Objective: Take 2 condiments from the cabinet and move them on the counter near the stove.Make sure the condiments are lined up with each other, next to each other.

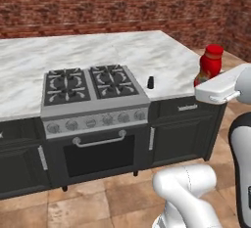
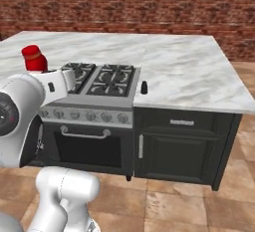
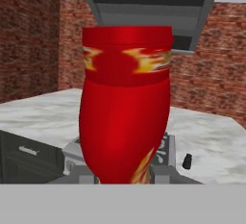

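Left base view, left to right: stove [image 1: 93,100] mid-left on the marble counter [image 1: 162,56]; tiny black bottle [image 1: 150,81] on the counter just right of the stove; red bottle [image 1: 210,64] at right edge — held up by the gripper [image 1: 203,82], jaws clamped on it. Hand view: bottle center frame.
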